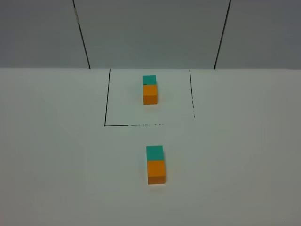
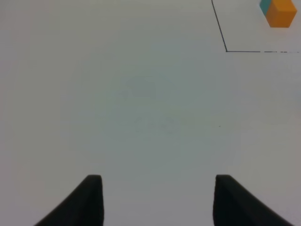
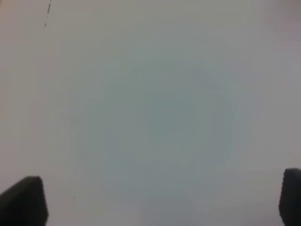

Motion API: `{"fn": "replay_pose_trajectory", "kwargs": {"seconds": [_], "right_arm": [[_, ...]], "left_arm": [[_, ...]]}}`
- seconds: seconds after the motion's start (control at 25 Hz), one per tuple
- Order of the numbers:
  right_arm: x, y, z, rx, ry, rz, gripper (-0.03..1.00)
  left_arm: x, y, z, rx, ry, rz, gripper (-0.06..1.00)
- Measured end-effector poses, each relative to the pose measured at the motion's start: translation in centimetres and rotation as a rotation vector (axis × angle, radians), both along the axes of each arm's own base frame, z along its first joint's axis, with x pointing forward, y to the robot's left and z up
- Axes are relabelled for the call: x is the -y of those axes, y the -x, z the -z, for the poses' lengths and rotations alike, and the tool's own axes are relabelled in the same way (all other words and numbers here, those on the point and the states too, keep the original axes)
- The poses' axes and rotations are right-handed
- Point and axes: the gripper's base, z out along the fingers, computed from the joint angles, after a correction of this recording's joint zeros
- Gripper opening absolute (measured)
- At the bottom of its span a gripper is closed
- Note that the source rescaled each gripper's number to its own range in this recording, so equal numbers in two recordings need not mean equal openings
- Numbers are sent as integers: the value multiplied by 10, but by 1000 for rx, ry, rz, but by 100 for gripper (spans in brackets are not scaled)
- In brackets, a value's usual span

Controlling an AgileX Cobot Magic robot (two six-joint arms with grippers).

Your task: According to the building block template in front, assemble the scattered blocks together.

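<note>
On the white table (image 1: pixel 56 165), inside a thin black outlined square (image 1: pixel 106 125) at the far side, sits the building block template (image 1: pixel 150 89): a teal-green cube joined to an orange cube, the teal one farther from the camera and the orange one nearer. Closer to the near edge, outside the outline and roughly in line with the template, lie the scattered blocks (image 1: pixel 155 165); the teal block (image 1: pixel 154 152) and the orange block (image 1: pixel 156 171) touch face to face, teal behind and orange in front, matching the order of the template. The two pairs are well apart, with the front line of the outline between them

Neither arm shows in the high view. From the left wrist camera, the left gripper (image 2: pixel 157 200) hangs over bare table, its two dark fingers (image 2: pixel 89 200) standing apart with nothing between them; a corner of the outline and the template's orange and teal cubes appear near the frame's edge. From the right wrist camera, the right gripper (image 3: pixel 162 202) has its fingers (image 3: pixel 26 200) spread wide, only their tips visible at the two sides, again with nothing but bare table between them
</note>
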Motion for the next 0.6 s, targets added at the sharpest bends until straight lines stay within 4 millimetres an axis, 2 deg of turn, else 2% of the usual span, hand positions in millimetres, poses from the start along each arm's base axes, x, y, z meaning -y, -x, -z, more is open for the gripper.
{"fn": "replay_pose_trajectory", "kwargs": {"seconds": [0.24,0.4,0.6], "right_arm": [[-1,3,0,16,0,-51,90],[-2,13,0,79,6,-59,83],[-3,18,0,114,9,-60,80]], "left_arm": [[0,0,0,0,0,0,14],[0,0,0,0,0,0,14],[0,0,0,0,0,0,14]]}}
